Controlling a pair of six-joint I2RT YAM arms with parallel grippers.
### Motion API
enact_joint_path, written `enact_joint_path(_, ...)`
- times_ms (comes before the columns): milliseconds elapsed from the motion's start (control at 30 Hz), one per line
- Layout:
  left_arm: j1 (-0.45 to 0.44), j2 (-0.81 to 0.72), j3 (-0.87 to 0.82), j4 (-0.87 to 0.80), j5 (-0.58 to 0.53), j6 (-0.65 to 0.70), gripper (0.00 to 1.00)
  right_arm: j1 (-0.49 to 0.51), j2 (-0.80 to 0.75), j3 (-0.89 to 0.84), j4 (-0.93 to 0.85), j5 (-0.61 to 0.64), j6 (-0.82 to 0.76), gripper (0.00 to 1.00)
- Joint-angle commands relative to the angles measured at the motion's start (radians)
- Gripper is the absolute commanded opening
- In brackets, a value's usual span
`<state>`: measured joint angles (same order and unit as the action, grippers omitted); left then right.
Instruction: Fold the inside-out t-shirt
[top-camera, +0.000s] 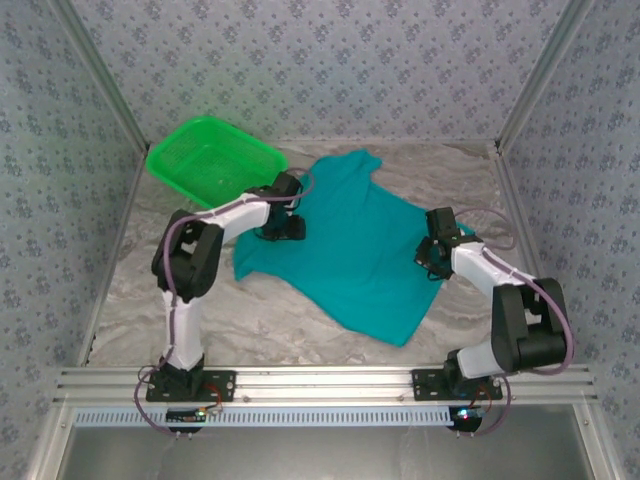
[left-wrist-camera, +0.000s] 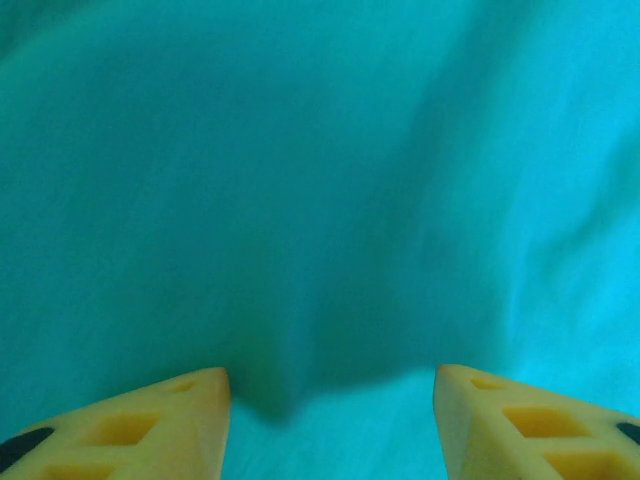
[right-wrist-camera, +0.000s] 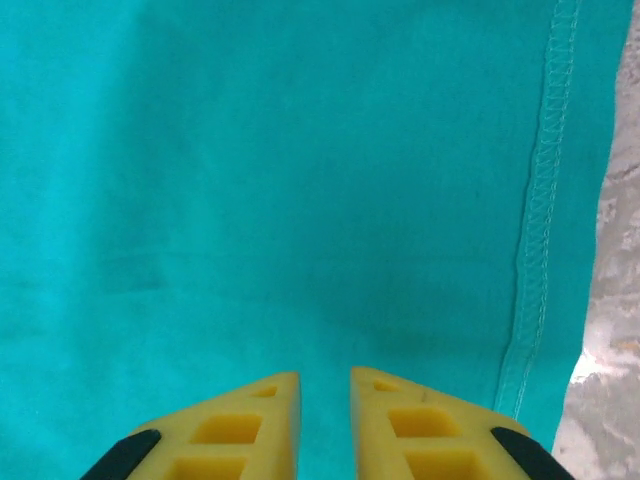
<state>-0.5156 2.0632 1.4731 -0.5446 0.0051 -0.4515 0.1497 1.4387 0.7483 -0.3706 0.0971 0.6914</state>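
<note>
While the right claw (top-camera: 432, 262) is hanging over the right-hand hem of the teal short-sleeved cloth t-shirt (top-camera: 360, 240), its jaws are standing a narrow slit apart; whether they are pinching cloth I cannot tell. The t-shirt is lying spread across the middle of the grey marbled table (top-camera: 300, 320). Farther back, the left claw (left-wrist-camera: 330, 385) is gaping wide over its left side. A bright green plastic mesh basket (top-camera: 250, 140) is sitting at the far left corner.
</note>
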Motion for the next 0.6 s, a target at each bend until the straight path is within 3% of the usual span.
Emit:
enact_joint_path(0,0.002,0.083,0.119,0.022,0.003,0.014,0.56,-0.013,0.037,-0.038,0.029,0.002,-0.034,0.20)
enact_joint_path(233,-0.006,0.319,0.423,-0.066,0.046,0.044,0.56,0.061,-0.050,-0.141,-0.104,0.070,0.043,0.17)
enact_joint_path(333,-0.013,0.459,0.666,-0.184,0.074,0.087,0.56,0.115,-0.117,-0.146,-0.179,0.037,0.097,0.17)
enact_joint_path(433,-0.025,0.592,0.914,-0.284,0.117,0.126,0.56,0.245,-0.136,-0.152,-0.225,0.052,0.199,0.17)
enact_joint_path(567,-0.031,0.717,1.125,-0.264,0.217,0.180,0.57,0.463,-0.092,-0.157,-0.211,0.053,0.371,0.16)
